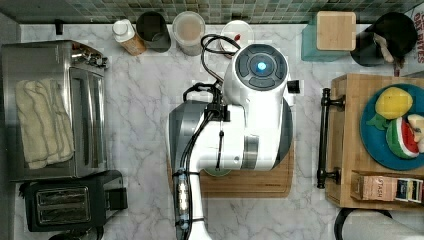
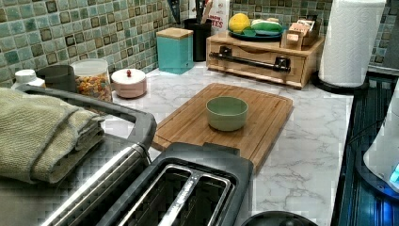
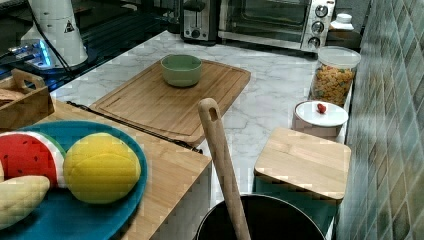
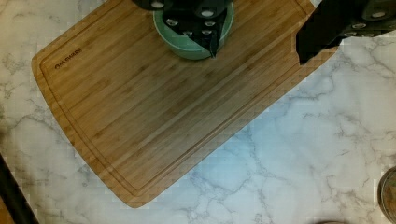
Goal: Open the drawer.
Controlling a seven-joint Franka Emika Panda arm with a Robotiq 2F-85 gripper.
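The drawer [image 2: 244, 70] is a light wooden unit at the far end of the counter in the left view, its front flush with its box. A long black bar handle [image 2: 249, 60] on two posts runs across the front. In the top view the handle [image 1: 323, 140] lies at the right, a short way from the white arm [image 1: 250, 120] that hangs over the counter's middle. In the wrist view my gripper [image 4: 258, 57] is open, its black fingers [image 4: 201, 25] wide apart with nothing between them, high above the cutting board [image 4: 154, 107] and apart from the drawer.
A green bowl [image 2: 227, 113] sits on the cutting board [image 2: 226, 120]. On top of the drawer unit are a blue plate [image 1: 375, 145] of toy fruit and a tea box [image 1: 385, 187]. A paper towel roll [image 2: 350, 40], a teal box [image 2: 175, 49], jars, a toaster [image 1: 70, 200] and a toaster oven [image 1: 55, 110] line the counter.
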